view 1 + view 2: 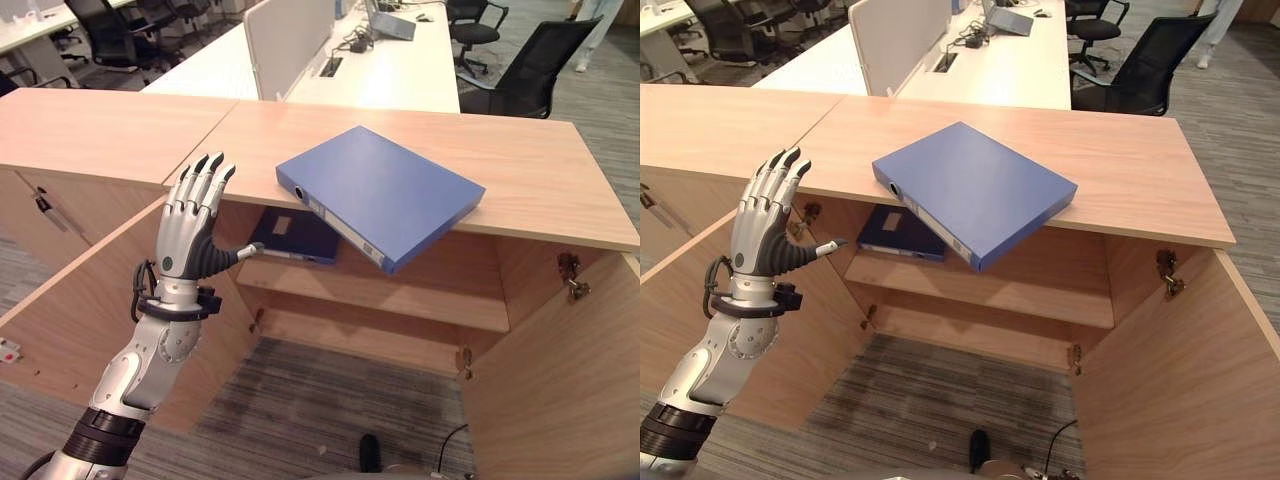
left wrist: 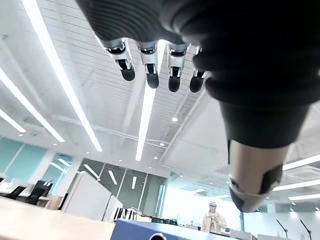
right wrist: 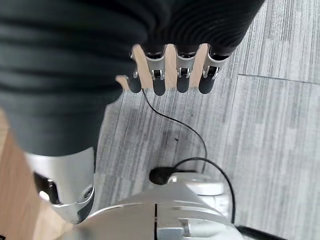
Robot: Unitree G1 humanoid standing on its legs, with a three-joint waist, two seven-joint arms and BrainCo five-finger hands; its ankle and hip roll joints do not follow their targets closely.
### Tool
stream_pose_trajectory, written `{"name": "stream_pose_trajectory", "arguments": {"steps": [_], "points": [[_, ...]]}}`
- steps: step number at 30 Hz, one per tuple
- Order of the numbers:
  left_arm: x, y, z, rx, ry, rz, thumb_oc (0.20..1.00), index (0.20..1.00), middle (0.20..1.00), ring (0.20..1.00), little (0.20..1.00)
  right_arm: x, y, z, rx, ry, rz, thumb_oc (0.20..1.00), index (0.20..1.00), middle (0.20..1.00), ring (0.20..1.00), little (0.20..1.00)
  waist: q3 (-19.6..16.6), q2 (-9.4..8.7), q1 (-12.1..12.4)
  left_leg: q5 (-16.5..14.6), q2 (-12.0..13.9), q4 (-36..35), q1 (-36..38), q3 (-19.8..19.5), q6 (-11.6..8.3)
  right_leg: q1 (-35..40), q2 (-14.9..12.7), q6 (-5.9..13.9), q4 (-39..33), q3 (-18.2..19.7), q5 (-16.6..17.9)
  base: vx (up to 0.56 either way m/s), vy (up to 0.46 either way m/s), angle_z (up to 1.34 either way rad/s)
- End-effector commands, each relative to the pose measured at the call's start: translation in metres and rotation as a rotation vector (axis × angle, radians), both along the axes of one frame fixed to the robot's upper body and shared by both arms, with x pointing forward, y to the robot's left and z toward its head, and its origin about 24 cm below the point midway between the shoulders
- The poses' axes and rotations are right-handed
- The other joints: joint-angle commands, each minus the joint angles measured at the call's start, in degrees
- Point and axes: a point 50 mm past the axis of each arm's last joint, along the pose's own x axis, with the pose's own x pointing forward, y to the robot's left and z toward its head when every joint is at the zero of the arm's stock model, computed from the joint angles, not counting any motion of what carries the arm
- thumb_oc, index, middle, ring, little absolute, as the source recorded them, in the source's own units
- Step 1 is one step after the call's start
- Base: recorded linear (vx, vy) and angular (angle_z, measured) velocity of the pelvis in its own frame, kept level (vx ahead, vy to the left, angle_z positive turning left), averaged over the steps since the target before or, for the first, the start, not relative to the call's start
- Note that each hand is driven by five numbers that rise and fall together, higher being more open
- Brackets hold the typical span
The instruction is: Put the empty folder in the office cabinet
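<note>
Blue folder [image 1: 385,192] with white spine label, print unreadable, overhangs cabinet top [image 1: 540,170]. Left hand [image 1: 190,225] spread, empty. Right hand [image 3: 170,75] fingers straight.

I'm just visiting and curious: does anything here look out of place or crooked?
Yes. The blue folder lies askew on the cabinet top, one corner jutting over the front edge above the open cabinet. The left hand is raised beside it, not touching.

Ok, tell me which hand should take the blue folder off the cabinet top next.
Left. The left hand is raised, fingers straight, beside the blue folder that overhangs the cabinet top. The right hand hangs low, pointing at the floor, so it looks worse placed.
</note>
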Motion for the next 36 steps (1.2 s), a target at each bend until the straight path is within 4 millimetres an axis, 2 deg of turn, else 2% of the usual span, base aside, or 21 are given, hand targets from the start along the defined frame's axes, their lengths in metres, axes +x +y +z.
{"name": "stream_pose_trajectory", "arguments": {"steps": [1, 7, 10, 12, 16, 18, 20, 25, 32, 36], "points": [[-0.001, -0.007, 0.03, 0.098, -0.143, -0.033, 1.0, 1.0, 1.0, 1.0, 1.0, 0.017, 0.003, 0.001, -0.003, -0.033, 0.072, 1.0, 1.0, 1.0, 1.0, 1.0, 0.1, -1.98, -1.1, -4.7, -2.0, 0.5, 1.4, 2.2, -0.06, 5.2, -4.0, 6.56, 0.5, 0.5, -5.4, 0.03, -0.022, 0.0], [-0.001, -0.01, 0.032, 0.115, -0.148, -0.048, 1.0, 1.0, 1.0, 1.0, 1.0, 0.018, -0.002, 0.003, -0.014, -0.038, 0.068, 1.0, 1.0, 1.0, 1.0, 1.0, 0.5, -1.58, -1.5, -5.1, -1.8, 0.5, 1.5, 2.7, -0.22, 5.3, -3.7, 6.49, 0.5, 0.9, -5.8, 0.01, -0.011, -0.02], [0.001, -0.013, 0.038, 0.109, -0.185, -0.055, 1.0, 1.0, 1.0, 1.0, 1.0, 0.026, -0.004, 0.005, -0.024, -0.061, 0.071, 1.0, 1.0, 1.0, 1.0, 1.0, 1.4, -1.3, -1.7, -4.7, -1.7, 0.5, 0.7, 3.1, -0.09, 4.3, -3.7, 6.41, 0.5, 1.0, -5.6, -0.06, -0.001, -0.09], [0.003, -0.015, 0.044, 0.097, -0.225, -0.052, 1.0, 1.0, 1.0, 1.0, 1.0, 0.037, -0.005, 0.008, -0.036, -0.091, 0.075, 1.0, 1.0, 1.0, 1.0, 1.0, 3.4, -1.18, -1.9, -4.5, -1.7, 1.7, -1.2, 3.8, 0.18, 2.2, -4.0, 6.21, 1.9, 1.2, -5.4, -0.17, 0.02, -0.15], [0.006, -0.018, 0.061, 0.041, -0.327, -0.056, 1.0, 1.0, 1.0, 1.0, 1.0, 0.072, -0.005, 0.017, -0.066, -0.185, 0.077, 1.0, 1.0, 1.0, 1.0, 1.0, 8.6, -1.73, -1.7, -7.8, -2.7, 14.1, -13.1, 5.8, 1.44, -7.3, -5.0, 5.23, 10.1, 2.4, -6.1, -0.34, 0.032, -0.14], [0.006, -0.017, 0.069, 0.022, -0.371, -0.048, 1.0, 1.0, 1.0, 1.0, 1.0, 0.086, -0.005, 0.021, -0.077, -0.222, 0.079, 1.0, 1.0, 1.0, 1.0, 1.0, 9.1, -1.86, -1.3, -9.8, -2.9, 20.7, -20.3, 6.8, 2.45, -13.6, -5.2, 4.69, 14.6, 3.5, -6.6, -0.31, 0.036, -0.14], [0.005, -0.016, 0.074, 0.017, -0.398, -0.041, 1.0, 1.0, 1.0, 1.0, 1.0, 0.095, -0.004, 0.024, -0.08, -0.247, 0.078, 1.0, 1.0, 1.0, 1.0, 1.0, 8.2, -1.87, -0.5, -11.9, -3.0, 27.0, -26.7, 7.6, 3.35, -19.5, -5.1, 4.19, 19.1, 4.3, -7.8, -0.18, 0.032, -0.24], [0.002, -0.013, 0.079, 0.009, -0.432, -0.026, 1.0, 1.0, 1.0, 1.0, 1.0, 0.099, -0.005, 0.026, -0.082, -0.259, 0.069, 1.0, 1.0, 1.0, 1.0, 1.0, 6.8, -1.81, 0.5, -15.8, -2.3, 37.0, -34.5, 8.3, 4.36, -27.1, -4.9, 3.39, 26.9, 5.2, -11.2, -0.08, 0.027, -0.18], [0.0, -0.005, 0.074, -0.021, -0.426, 0.015, 1.0, 1.0, 1.0, 1.0, 1.0, 0.095, -0.004, 0.024, -0.068, -0.251, 0.047, 1.0, 1.0, 1.0, 1.0, 1.0, 5.1, -2.34, 0.9, -17.8, -1.9, 42.7, -38.7, 8.9, 4.97, -31.7, -5.1, 2.86, 31.5, 6.3, -13.0, -0.04, 0.028, -0.03], [-0.003, -0.002, 0.075, -0.028, -0.443, 0.03, 1.0, 1.0, 1.0, 1.0, 1.0, 0.095, -0.003, 0.024, -0.065, -0.248, 0.053, 1.0, 1.0, 1.0, 1.0, 1.0, 4.4, -2.48, 1.0, -18.0, -1.9, 42.8, -39.6, 9.6, 5.22, -33.6, -4.8, 3.25, 31.4, 7.2, -11.9, -0.02, 0.035, -0.05]]}}
